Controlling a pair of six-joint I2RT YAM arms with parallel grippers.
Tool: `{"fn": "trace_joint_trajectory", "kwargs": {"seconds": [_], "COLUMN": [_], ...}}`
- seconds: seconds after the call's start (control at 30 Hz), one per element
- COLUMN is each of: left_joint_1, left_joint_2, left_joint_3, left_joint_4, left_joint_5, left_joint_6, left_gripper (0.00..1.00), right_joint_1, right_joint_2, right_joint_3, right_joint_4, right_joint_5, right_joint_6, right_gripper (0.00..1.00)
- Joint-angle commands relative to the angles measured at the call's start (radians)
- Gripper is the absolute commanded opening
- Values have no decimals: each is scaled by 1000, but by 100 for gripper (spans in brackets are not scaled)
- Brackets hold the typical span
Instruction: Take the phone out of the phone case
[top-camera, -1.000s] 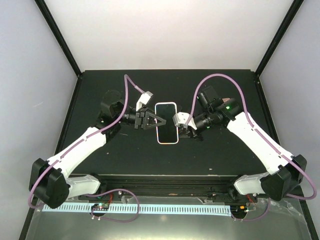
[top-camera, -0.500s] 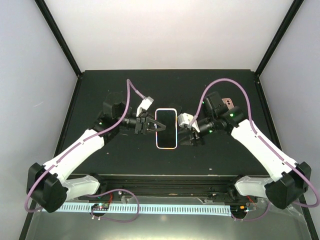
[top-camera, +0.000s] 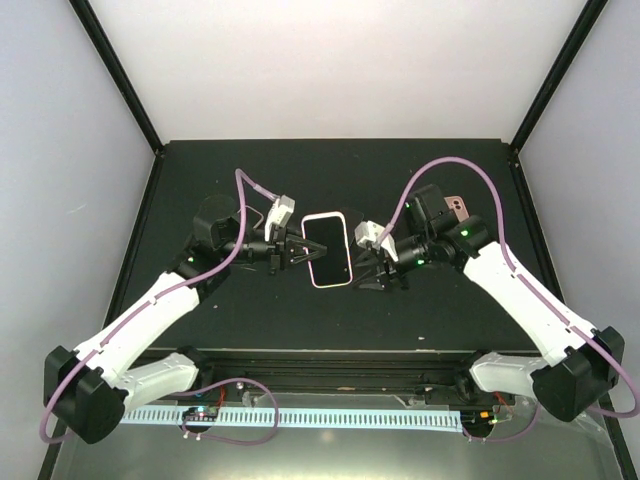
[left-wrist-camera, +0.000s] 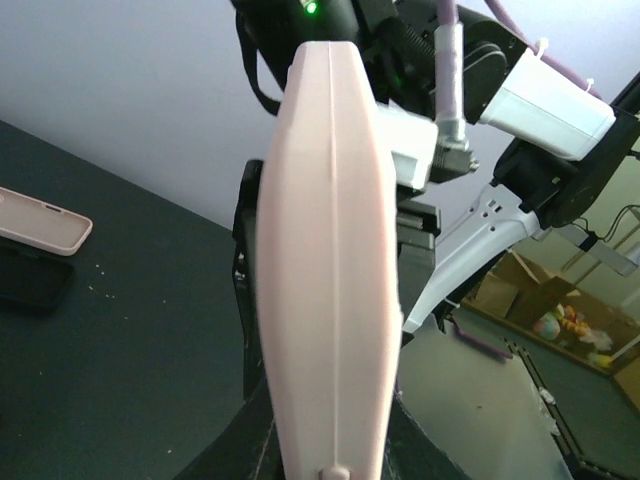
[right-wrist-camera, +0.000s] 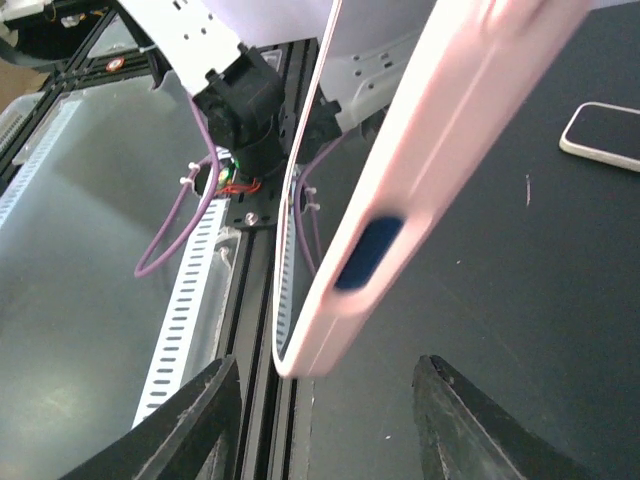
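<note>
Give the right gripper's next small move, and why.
Probably close the right gripper on the pale pink, round-edged phone case: its fingers stand wide open either side of the case's edge, not touching it, while the left gripper pinches the opposite edge.

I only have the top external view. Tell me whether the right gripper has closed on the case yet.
Observer: No. On the right wrist view the right gripper is open, its fingers spread either side of the phone case, and the case touches neither.
Operator: Give me the edge facing it.
Observer: That edge carries a dark oval slot.
Operator: Report anything else lying around.
Observer: On the left wrist view, a second pink case lies beside a dark flat object.
</note>
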Motion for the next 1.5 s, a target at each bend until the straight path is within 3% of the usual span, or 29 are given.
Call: {"fn": "trace_joint_trajectory", "kwargs": {"seconds": [0.0, 0.2, 0.5, 0.7, 0.93, 1.2, 1.47], "left_joint_1": [-1, 0, -2, 0, -1, -14, -40], "left_joint_2": [-10, -9, 5, 34, 49, 35, 0], "left_joint_3": [10, -9, -12, -29, -41, -22, -37], "left_joint_4": [94, 128, 150, 232, 358, 358, 375], "left_joint_5": [18, 17, 42, 85, 134, 165, 153], "left_joint_6": [1, -31, -80, -167, -319, -412, -467], "left_gripper": [2, 2, 1, 2, 2, 2, 2], "right_joint_1": [-5, 0, 5, 15, 15, 15, 15], "right_joint_2": [8, 3, 3, 28, 67, 94, 115], "right_joint_3": [61, 61, 77, 100, 104, 167, 183], "right_joint_4": [22, -47, -65, -55, -23, -34, 0], "right_joint_5": [-38, -87, -49, -36, -11, 88, 143], "right_joint_6": [18, -80, -149, -184, -229, -332, -327], "right_gripper": [48, 40, 24, 18, 14, 13, 14]}}
